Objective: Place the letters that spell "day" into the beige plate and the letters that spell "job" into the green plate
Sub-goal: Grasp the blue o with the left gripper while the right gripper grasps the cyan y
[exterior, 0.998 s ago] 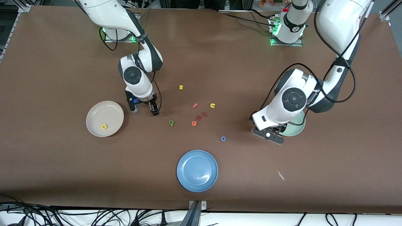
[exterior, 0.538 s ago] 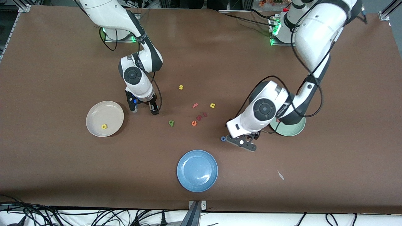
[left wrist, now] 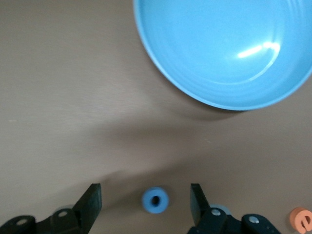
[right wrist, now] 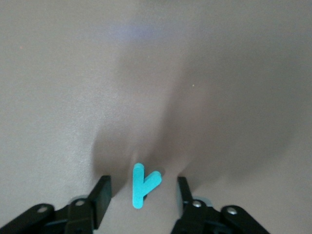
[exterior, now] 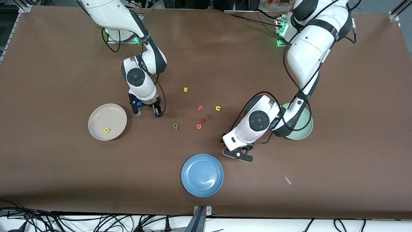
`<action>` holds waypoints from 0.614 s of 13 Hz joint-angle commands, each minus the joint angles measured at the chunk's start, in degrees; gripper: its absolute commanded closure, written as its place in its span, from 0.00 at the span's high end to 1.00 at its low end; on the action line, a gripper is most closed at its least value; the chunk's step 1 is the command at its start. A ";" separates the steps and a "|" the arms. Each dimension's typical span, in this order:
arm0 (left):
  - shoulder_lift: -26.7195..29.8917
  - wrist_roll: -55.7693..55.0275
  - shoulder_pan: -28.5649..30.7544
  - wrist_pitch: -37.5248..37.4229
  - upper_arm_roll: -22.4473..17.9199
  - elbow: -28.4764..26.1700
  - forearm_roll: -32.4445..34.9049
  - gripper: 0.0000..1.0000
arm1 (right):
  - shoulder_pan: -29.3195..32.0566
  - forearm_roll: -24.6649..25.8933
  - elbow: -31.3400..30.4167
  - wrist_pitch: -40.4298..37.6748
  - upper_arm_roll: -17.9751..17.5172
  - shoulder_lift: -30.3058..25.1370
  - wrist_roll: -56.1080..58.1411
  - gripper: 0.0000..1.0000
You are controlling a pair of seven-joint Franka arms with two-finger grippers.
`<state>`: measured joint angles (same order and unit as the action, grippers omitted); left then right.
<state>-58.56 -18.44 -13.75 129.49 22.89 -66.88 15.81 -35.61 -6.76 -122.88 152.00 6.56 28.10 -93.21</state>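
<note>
Left claw (left wrist: 145,204) now straddles "o" (left wrist: 155,200).

Evenly and brightly lit from overhead in the front view, with soft short shadows under both arms and a pale sheen on the brown table (exterior: 225,42) near the bases. Sharp white glare streaks across the blue plate (left wrist: 224,53) in the left wrist view. Broad soft shadows fanning up from the teal "y" (right wrist: 143,184) in the right wrist view, surface washed grey
</note>
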 commanded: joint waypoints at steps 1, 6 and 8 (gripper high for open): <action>-0.86 1.13 -2.07 0.67 -0.65 0.97 1.68 0.78 | -0.78 1.40 0.01 0.57 0.65 0.90 -1.01 0.51; 0.02 0.87 -1.81 -0.21 -1.00 -2.02 6.76 0.63 | -0.69 2.10 0.10 0.57 0.56 1.16 -0.93 0.34; -0.24 0.78 -2.07 -0.21 -1.00 -2.11 7.04 0.63 | -0.69 2.72 0.10 0.49 0.56 1.16 0.30 0.26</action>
<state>-59.23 -18.15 -15.61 129.73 22.00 -68.38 20.94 -35.66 -5.38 -122.80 151.73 6.57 27.83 -93.14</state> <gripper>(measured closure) 0.361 0.670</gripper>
